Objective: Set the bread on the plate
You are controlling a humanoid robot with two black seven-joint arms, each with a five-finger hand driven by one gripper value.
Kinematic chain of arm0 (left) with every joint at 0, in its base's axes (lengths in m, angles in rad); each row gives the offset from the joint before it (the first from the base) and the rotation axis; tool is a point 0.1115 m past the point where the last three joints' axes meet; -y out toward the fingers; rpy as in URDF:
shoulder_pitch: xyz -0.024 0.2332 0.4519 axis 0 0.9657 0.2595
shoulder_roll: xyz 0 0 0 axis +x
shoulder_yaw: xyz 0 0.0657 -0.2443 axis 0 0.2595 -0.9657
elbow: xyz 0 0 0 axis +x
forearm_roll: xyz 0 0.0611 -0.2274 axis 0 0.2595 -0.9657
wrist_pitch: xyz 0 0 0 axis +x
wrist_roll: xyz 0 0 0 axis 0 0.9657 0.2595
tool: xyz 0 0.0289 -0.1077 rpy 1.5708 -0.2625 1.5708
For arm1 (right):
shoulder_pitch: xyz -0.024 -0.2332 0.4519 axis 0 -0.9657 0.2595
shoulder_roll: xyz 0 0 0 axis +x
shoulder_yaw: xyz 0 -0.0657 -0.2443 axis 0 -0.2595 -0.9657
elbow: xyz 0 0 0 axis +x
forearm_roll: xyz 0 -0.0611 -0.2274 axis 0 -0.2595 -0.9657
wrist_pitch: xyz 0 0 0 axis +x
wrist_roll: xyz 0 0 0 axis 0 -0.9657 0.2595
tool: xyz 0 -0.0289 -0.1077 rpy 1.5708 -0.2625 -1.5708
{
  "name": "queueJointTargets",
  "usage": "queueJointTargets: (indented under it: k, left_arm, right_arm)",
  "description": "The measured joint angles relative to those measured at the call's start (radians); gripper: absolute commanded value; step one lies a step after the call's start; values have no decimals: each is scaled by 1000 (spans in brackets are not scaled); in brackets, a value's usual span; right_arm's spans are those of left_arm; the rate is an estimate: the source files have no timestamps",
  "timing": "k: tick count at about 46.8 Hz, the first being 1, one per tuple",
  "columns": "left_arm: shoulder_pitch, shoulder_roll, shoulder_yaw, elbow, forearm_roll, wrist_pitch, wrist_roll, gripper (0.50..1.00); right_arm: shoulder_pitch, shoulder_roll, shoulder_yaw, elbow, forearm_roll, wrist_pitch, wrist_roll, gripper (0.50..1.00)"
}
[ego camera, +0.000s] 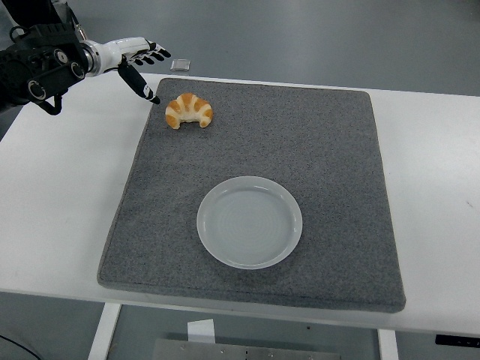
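A golden croissant [189, 111] lies at the far left corner of the grey foam mat [330, 150]. A white round plate [250, 222] sits near the mat's middle front, with nothing on it. My left hand [142, 69] hovers just left of and behind the croissant, fingers spread and holding nothing. Its thumb points down toward the mat edge, a short gap from the bread. The black left arm enters from the upper left. My right arm does not show.
The mat lies on a white table [435, 180]. A small grey square object [179, 64] rests on the floor beyond the table's far edge, behind the hand.
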Motion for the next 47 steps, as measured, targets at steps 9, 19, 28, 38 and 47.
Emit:
queueJointTargets:
  k: [9,19,28,38,47]
  left_arm:
    - [11,-54,-7,7,-21,9,50,973]
    - [54,-173,-9,120,-22,23,72,956]
    - [98,-273,-9,256,-22,23,73,949]
    - [120,-325,-9,322,-20,25,73,943]
    - [127,-347,-3,350,-20,36,72,941]
  right_arm:
    - [0,0,0,0,0,0,0,952]
    - [0,0,0,1,0,0,0,952]
    - [0,0,0,1,0,0,0,952]
    - [0,0,0,1,0,0,0,952]
    - [0,0,0,1,0,0,0,952]
